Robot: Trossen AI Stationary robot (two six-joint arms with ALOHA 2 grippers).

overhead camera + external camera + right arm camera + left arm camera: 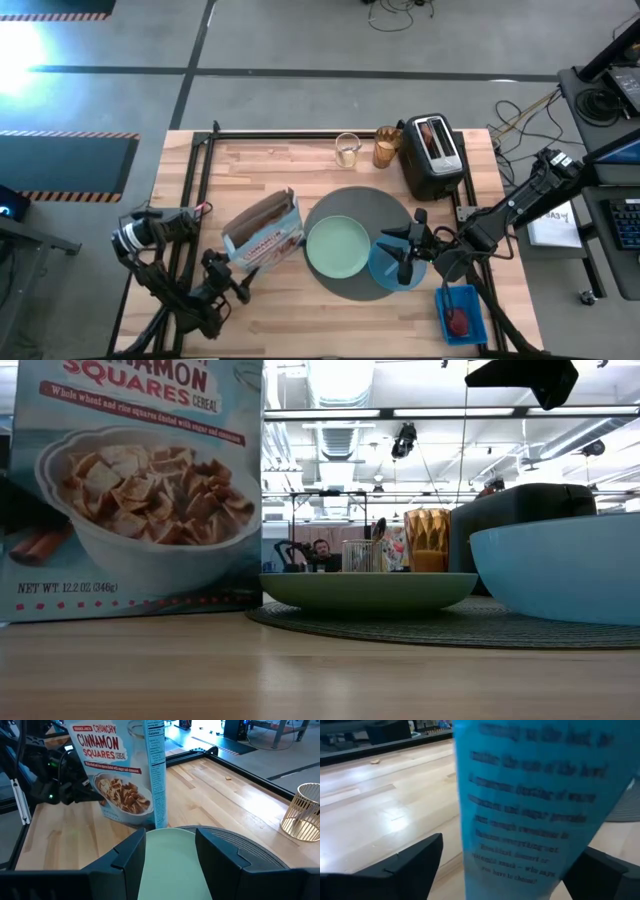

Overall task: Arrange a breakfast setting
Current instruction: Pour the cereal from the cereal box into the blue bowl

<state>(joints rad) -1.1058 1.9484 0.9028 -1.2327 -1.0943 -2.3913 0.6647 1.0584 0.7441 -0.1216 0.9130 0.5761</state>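
Note:
A blue cereal box (262,232) stands on the wood table, left of the round dark-grey mat (385,205). The pale green plate (335,246) and the blue bowl (392,270) rest on the mat. My left gripper (240,276) is open at the box's near end, and the box's narrow side (535,805) lies between its fingers. My right gripper (405,250) is open and empty above the bowl, and it looks over the plate (170,865). The amber glass (387,147) stands at the far edge. The toast (431,137) sticks out of the toaster. My left gripper has the cereal box's narrow side (535,805) between its open fingers (410,865), coming level from the table's near left. The box stands on the table. I cannot tell whether either finger touches it.
A black toaster (432,158) stands at the far right. A clear ribbed glass (347,150) is beside the amber one. A blue tray (460,312) with a small red food piece sits at the near right corner. A black frame runs along the table's far and left edges.

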